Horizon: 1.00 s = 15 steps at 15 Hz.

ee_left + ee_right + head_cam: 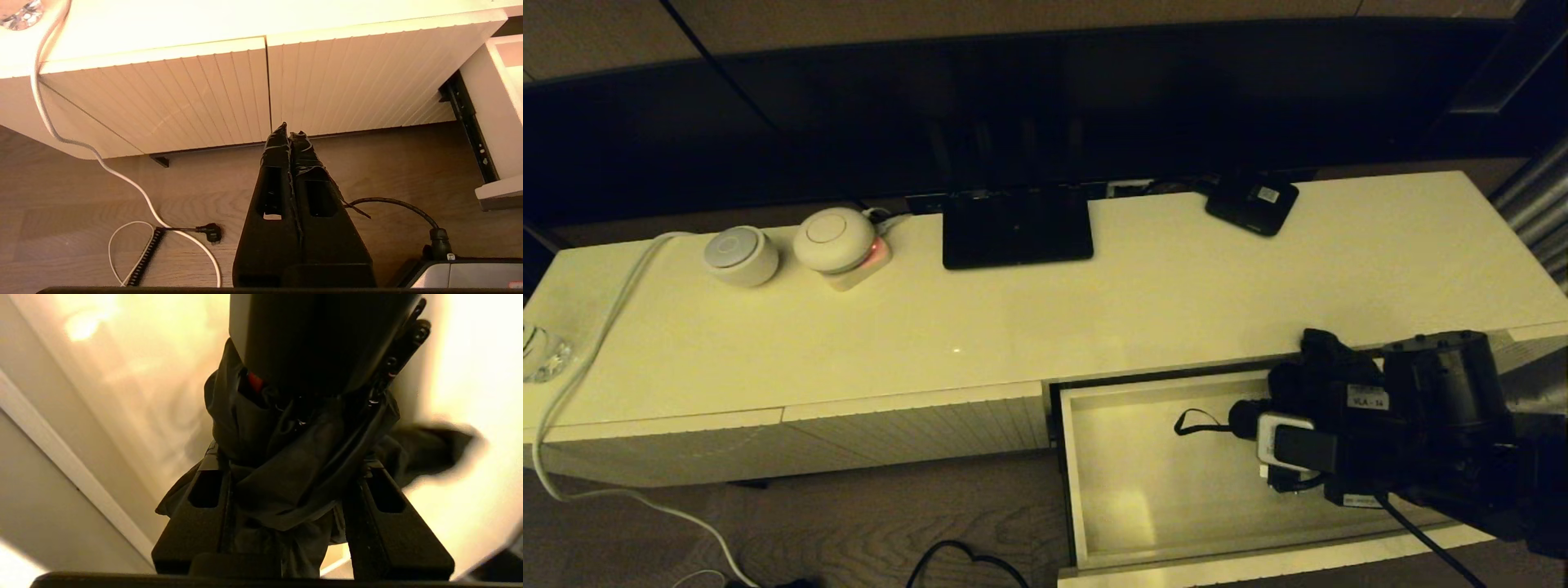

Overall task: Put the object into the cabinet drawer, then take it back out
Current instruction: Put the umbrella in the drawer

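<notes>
The black compact umbrella point(294, 465) is being gripped by the right gripper point(292, 486) over the open cabinet drawer point(1111, 482), its bunched fabric being pinched between the two fingers point(204, 514), which are clamped onto it from either side. In the head view the umbrella's handle point(1245, 418) is pointing toward the robot's left, with the thin wrist loop point(1194, 421) hanging just beyond it above the drawer floor; whether the umbrella is touching the floor cannot be told. The drawer is being held pulled out from the cream cabinet point(1013, 310), beside two shut ribbed panels point(204, 94). The left gripper point(289, 134) is being kept low in front of those panels, over the wooden floor, its fingers pressed together and holding nothing. On the cabinet top are being recorded a black stand base point(1016, 227), a small flat black box point(1252, 203) with a white label, two round white devices point(742, 255) and a white cable point(596, 343) trailing down to the floor.
</notes>
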Motion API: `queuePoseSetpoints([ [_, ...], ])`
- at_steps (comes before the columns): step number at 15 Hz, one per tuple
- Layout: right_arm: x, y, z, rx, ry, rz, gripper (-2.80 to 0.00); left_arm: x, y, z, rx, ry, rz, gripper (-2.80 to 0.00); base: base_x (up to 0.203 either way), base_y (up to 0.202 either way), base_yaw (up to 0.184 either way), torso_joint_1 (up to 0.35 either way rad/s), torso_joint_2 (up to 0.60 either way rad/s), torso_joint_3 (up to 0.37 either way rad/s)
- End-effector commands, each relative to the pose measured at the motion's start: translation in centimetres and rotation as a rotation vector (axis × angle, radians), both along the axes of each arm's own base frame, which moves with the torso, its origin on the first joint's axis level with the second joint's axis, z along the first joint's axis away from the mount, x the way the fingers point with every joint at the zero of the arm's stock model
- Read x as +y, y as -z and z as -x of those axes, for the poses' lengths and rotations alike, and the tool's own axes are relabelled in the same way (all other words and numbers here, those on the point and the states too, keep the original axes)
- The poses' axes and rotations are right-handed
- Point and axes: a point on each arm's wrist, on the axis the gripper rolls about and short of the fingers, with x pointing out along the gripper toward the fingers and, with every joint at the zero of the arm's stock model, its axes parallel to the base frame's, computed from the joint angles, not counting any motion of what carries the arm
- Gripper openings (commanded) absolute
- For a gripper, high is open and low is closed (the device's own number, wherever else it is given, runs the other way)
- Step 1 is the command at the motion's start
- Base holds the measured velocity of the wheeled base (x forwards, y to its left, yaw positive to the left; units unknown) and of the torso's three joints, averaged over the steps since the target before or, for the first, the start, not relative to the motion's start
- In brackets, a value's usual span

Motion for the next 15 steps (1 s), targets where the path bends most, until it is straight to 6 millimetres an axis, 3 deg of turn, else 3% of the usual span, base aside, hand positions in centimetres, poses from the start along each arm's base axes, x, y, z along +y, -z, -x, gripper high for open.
queuePoseSetpoints([
  [1, -0.1, 2.0, -1.1, 0.067, 0.013, 0.033, -2.80, 0.0, 0.1, 0.0, 0.003, -0.001, 0.000, -2.80, 0.000, 0.000, 0.000, 0.000, 0.00, 0.000],
  [4, -0.1, 3.6, -0.9, 0.129, 0.008, 0.056, -2.80, 0.0, 0.1, 0.0, 0.003, -0.001, 0.000, -2.80, 0.000, 0.000, 0.000, 0.000, 0.00, 0.000],
  [8, 0.1, 4.3, -1.3, 0.138, 0.004, 0.062, -2.80, 0.0, 0.1, 0.0, 0.003, -0.001, 0.000, -2.80, 0.000, 0.000, 0.000, 0.000, 0.00, 0.000],
  [11, 0.2, 3.8, -1.7, 0.095, 0.010, 0.044, -2.80, 0.0, 0.1, 0.0, 0.003, -0.001, 0.000, -2.80, 0.000, 0.000, 0.000, 0.000, 0.00, 0.000],
  [15, 0.0, 0.8, -1.0, 0.006, 0.000, 0.018, -2.80, 0.0, 0.1, 0.0, 0.003, -0.001, 0.000, -2.80, 0.000, 0.000, 0.000, 0.000, 0.00, 0.000],
])
